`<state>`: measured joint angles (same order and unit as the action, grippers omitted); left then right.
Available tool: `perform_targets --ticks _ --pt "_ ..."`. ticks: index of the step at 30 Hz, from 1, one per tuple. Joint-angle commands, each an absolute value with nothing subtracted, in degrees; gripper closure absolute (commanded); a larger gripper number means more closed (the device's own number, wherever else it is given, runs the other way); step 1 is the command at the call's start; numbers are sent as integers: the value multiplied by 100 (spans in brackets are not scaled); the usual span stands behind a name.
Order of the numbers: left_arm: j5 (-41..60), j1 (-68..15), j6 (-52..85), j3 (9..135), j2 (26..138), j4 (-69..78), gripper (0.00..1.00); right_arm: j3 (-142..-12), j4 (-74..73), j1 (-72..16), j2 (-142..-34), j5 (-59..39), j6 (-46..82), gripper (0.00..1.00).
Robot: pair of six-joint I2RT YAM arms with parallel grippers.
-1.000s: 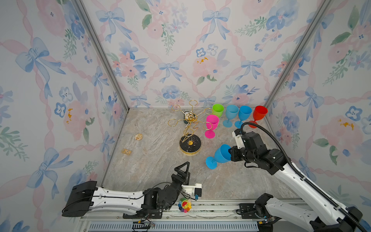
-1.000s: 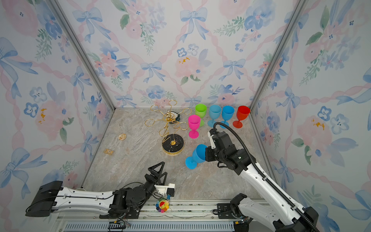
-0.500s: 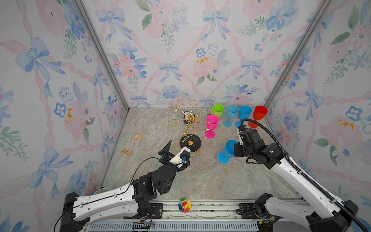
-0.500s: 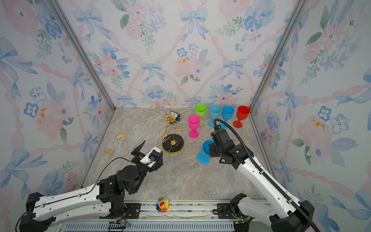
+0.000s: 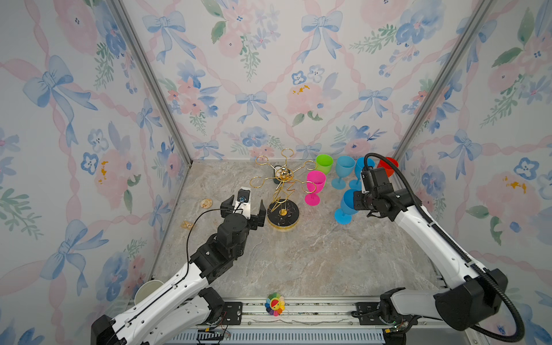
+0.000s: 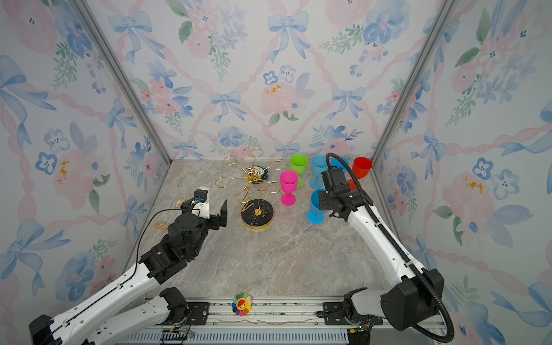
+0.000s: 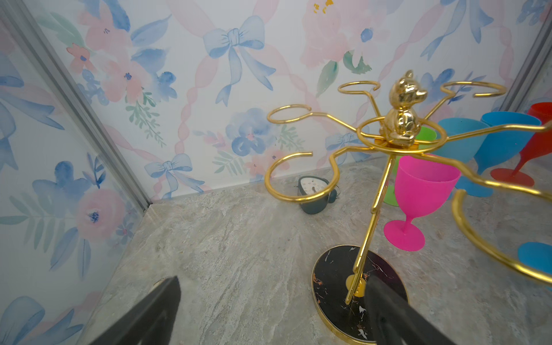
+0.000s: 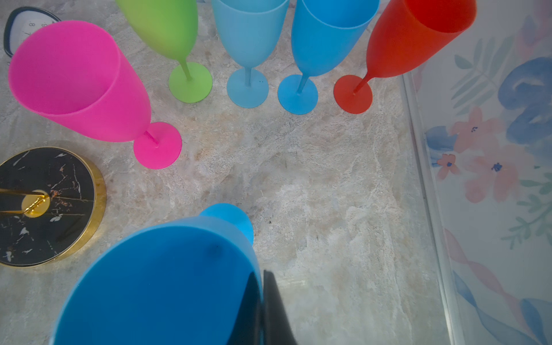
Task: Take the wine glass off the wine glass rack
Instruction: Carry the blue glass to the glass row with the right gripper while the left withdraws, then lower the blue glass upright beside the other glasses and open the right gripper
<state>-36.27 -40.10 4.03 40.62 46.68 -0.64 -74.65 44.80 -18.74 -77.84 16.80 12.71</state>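
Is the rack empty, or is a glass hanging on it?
Empty: every visible loop on the wine glass rack is bare; the blue glass is pinched in the right claw.

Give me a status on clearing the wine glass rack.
Done: every loop of the wine glass rack is empty. In hand: the right gripper is shut on the rim of a tilted blue wine glass; the left gripper hangs open by the rack's base. Left: stand that glass on the table and release, probably.

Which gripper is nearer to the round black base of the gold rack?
Left. The left gripper is beside the base; the right gripper, farther off, grips a blue wine glass.
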Motion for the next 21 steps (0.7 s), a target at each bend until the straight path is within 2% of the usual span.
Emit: perform_targets --ticks 1,12,15,21 --pt "-2968 -3465 720 4319 4648 -183 2 -7929 4309 -1679 -8201 1456 1064 100" --pt "-1154 -1399 672 4647 5501 -35 2 -9286 4460 -1358 -9719 1124 852 100" --pt "-826 -1080 681 4670 5740 181 2 -9578 4509 -1306 -10056 1018 844 100" --pt "-905 -1020 407 4790 5986 327 2 -10176 4729 -1211 -10650 831 895 100"
